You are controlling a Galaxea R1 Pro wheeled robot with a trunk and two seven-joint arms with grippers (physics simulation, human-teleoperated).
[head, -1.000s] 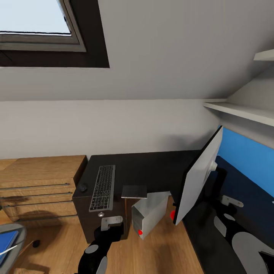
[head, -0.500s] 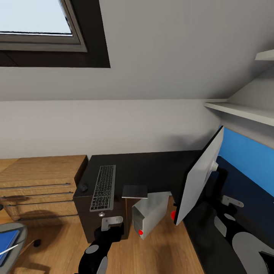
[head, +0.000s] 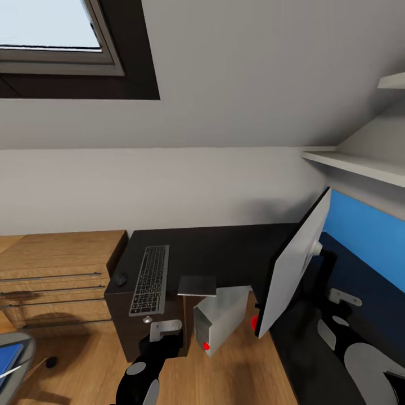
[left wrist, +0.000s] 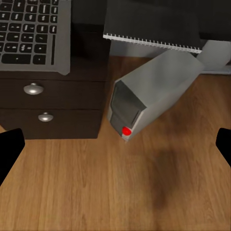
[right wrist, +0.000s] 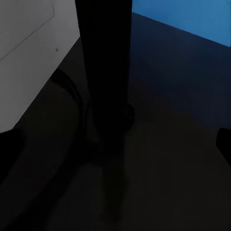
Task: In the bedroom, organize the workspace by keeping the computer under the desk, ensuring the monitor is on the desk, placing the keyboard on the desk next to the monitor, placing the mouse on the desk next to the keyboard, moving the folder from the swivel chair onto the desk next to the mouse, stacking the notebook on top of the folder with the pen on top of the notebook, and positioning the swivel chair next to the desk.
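a head-camera look down into a bedroom corner with a sloped ceiling and a skylight. the desk (head: 225,247) has a glossy black top and runs in an l shape. the keyboard (head: 150,279) lies flat on its left end, and a small dark mouse (head: 120,279) sits just beside the keyboard, near the desk's left edge. a dark notebook (head: 197,285) with a spiral edge rests at the front edge of the desk. the monitor (head: 292,264) stands on the right arm of the desk, its pale grey back facing the camera. the computer (head: 219,318), a light grey tower with a red dot, sits tilted on the wood floor, partly beneath the desk's front edge.

judging progress: keyboard, mouse and monitor look placed. the computer seems only partly under the desk. at the lower left edge, part of the swivel chair (head: 22,349) shows, well apart from the desk, with the blue folder (head: 8,360) on its seat and a thin white pen (head: 10,373) across it. folder, notebook stack, pen and chair are left to do.

the left claw (head: 166,329) hangs in front of the desk drawers; in the left wrist view its fingertips (left wrist: 9,147) sit at opposite edges, spread wide and holding nothing. the right claw (head: 340,308) hovers over the black desktop behind the monitor, its tips likewise wide apart and empty.
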